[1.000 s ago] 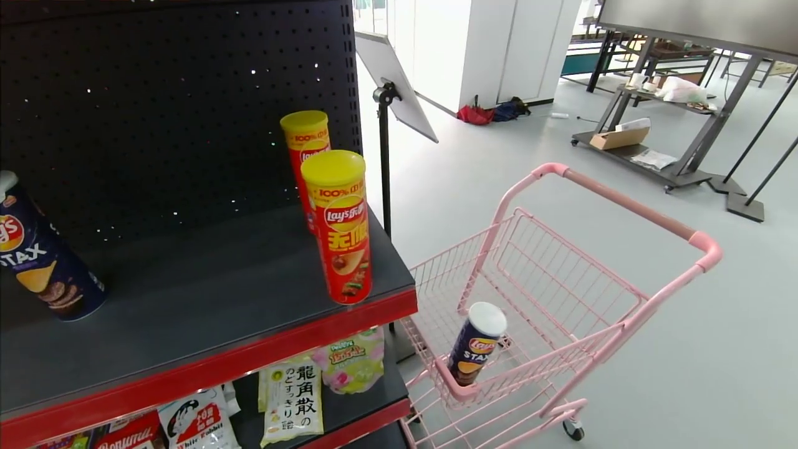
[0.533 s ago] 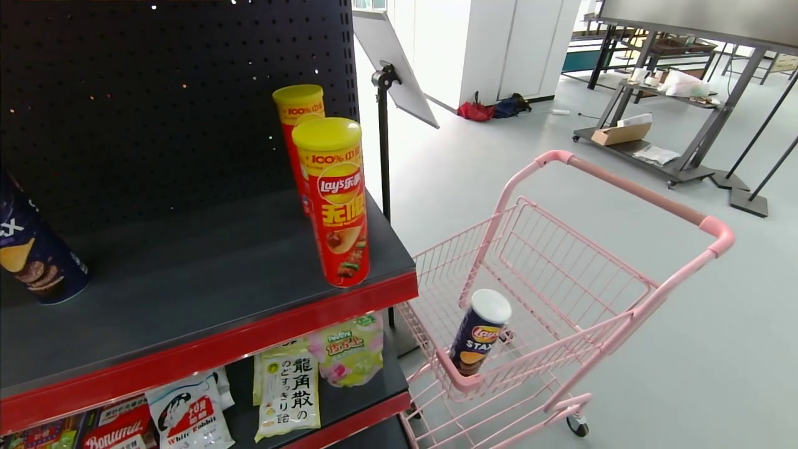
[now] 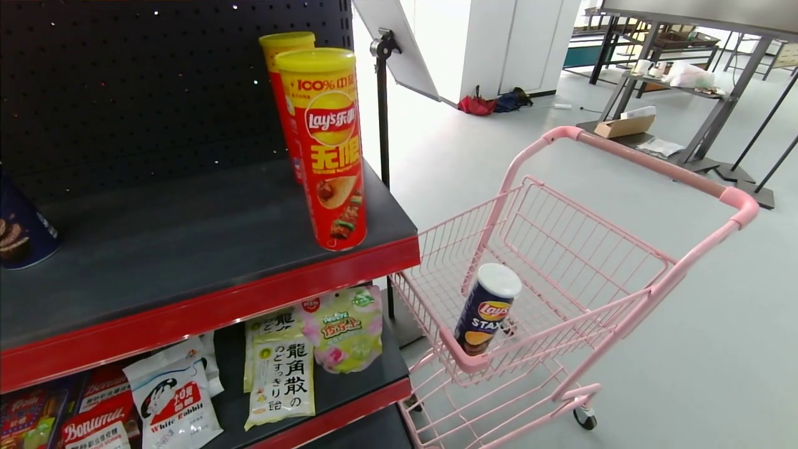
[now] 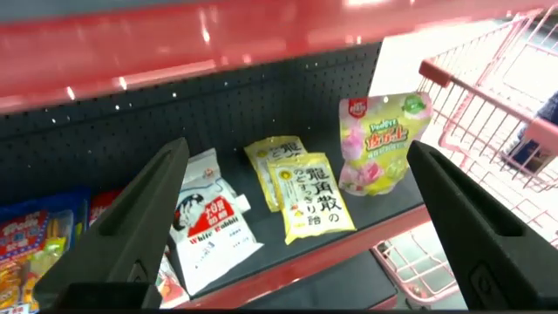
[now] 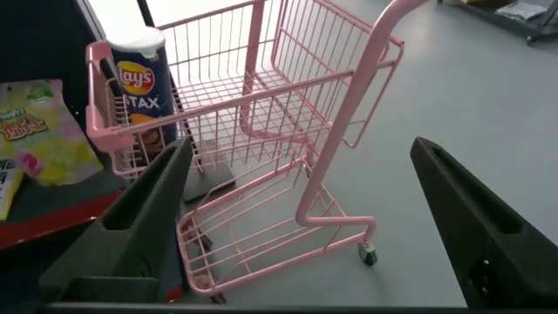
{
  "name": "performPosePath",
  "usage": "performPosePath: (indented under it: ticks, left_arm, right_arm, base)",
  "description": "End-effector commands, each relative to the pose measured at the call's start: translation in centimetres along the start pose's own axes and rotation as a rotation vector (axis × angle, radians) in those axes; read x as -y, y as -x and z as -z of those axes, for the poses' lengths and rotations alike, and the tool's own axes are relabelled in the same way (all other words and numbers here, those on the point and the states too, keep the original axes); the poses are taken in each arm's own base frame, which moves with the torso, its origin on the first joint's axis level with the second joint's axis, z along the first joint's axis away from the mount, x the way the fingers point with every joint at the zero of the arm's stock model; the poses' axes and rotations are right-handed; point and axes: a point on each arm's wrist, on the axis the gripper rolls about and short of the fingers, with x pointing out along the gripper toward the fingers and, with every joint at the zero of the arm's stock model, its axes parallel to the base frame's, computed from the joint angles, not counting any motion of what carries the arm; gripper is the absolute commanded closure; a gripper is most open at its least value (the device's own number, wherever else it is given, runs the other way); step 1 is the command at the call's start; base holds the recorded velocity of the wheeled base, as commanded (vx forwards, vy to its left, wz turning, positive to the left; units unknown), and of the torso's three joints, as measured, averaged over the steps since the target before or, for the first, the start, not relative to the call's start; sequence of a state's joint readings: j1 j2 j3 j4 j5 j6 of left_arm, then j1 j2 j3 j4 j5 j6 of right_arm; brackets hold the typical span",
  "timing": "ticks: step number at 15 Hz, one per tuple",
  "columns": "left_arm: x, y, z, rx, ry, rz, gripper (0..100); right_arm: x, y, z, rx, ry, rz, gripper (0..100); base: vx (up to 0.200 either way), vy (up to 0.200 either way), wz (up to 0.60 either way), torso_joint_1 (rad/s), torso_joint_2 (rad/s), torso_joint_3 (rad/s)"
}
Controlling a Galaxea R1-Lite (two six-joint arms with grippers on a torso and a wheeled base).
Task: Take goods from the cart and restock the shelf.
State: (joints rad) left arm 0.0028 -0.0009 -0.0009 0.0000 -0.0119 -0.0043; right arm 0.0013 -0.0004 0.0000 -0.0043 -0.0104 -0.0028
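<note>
A dark blue chip can with a white lid (image 3: 486, 315) leans in the front corner of the pink cart (image 3: 629, 159), beside the shelf's right end; it is also in the right wrist view (image 5: 139, 87). On the upper shelf board (image 3: 187, 231) stand two red and yellow cans (image 3: 327, 143), one behind the other, and a dark blue can (image 3: 19, 227) at the far left. My left gripper (image 4: 298, 148) is open in front of the lower shelf. My right gripper (image 5: 301, 146) is open, low beside the cart (image 5: 340, 113), holding nothing.
Snack bags (image 3: 280, 368) lie on the lower shelf (image 4: 384, 222). A stand with a white panel (image 3: 399, 43) rises behind the shelf's right end. A metal rack (image 3: 679, 81) stands far right at the back. Bare grey floor surrounds the cart.
The whole head picture has shifted, so the camera has moved; the shelf cans now sit higher in the picture. The cans and the cart have not moved among themselves.
</note>
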Motion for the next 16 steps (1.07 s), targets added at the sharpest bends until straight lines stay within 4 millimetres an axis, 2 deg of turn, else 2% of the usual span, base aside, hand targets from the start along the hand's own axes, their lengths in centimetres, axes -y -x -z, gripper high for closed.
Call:
performPosePath:
  ticks: [1, 4, 7, 8, 9, 10, 11, 12, 13, 14, 15, 16]
  left_arm:
    - [0.0, 0.0, 0.0, -0.002, 0.000, 0.000, 0]
    - [0.0, 0.0, 0.0, -0.002, 0.000, 0.000, 0]
    - [0.0, 0.0, 0.0, -0.002, 0.000, 0.000, 0]
    - [0.0, 0.0, 0.0, 0.000, 0.002, 0.000, 0]
    - [0.0, 0.0, 0.0, 0.000, 0.000, 0.000, 0]
    - [0.0, 0.0, 0.0, -0.002, 0.002, 0.000, 0]
    - [0.0, 0.0, 0.0, -0.003, 0.000, 0.000, 0]
    - [0.0, 0.0, 0.0, -0.002, 0.000, 0.002, 0]
    - [0.0, 0.0, 0.0, -0.002, 0.002, 0.000, 0]
    - [0.0, 0.0, 0.0, 0.000, 0.000, 0.000, 0]
    - [0.0, 0.0, 0.0, -0.002, 0.000, -0.001, 0]
    - [0.0, 0.0, 0.0, -0.002, 0.000, -0.001, 0]
  right_arm:
    - [0.0, 0.0, 0.0, 0.000, 0.000, 0.000, 0]
    - [0.0, 0.0, 0.0, 0.000, 0.000, 0.000, 0]
    - [0.0, 0.0, 0.0, 0.000, 0.010, 0.006, 0]
    - [0.0, 0.1, -3.9, 0.041, -0.008, -0.021, 0]
    - [0.0, -2.2, -11.2, 0.010, -0.134, -0.042, 0]
    - [-0.1, -3.9, -14.5, -0.006, -0.219, -0.055, 0]
    - [-0.5, -7.1, -15.7, -0.098, -0.164, -0.125, 0]
    - [-0.9, -9.6, -15.2, -0.167, -0.092, -0.167, 0]
    - [-1.3, -12.3, -14.9, -0.214, -0.093, -0.177, 0]
    - [-2.1, -16.9, -13.7, -0.239, -0.141, -0.193, 0]
    - [-3.1, -19.8, -11.4, -0.275, -0.148, -0.222, 0]
    - [-3.9, -21.5, -9.2, -0.318, -0.139, -0.247, 0]
  base:
    - [0.000, 0.000, 0.00, -0.168, 0.54, 0.373]
    - [0.000, 0.000, 0.00, -0.119, 0.40, 0.281]
    - [0.000, 0.000, 0.00, -0.023, 0.09, 0.069]
    - [0.000, 0.000, 0.00, 0.000, 0.00, 0.000]
    - [0.000, 0.000, 0.00, 0.000, 0.00, 0.000]
    - [0.000, 0.000, 0.00, 0.000, 0.00, 0.000]
    - [0.000, 0.000, 0.00, 0.000, 0.00, 0.000]
    - [0.000, 0.000, 0.00, 0.000, 0.00, 0.000]
    - [0.000, 0.000, 0.00, 0.000, 0.00, 0.000]
    - [0.000, 0.000, 0.00, 0.000, 0.00, 0.000]
    - [0.000, 0.000, 0.00, 0.000, 0.00, 0.000]
    - [0.000, 0.000, 0.00, 0.000, 0.00, 0.000]
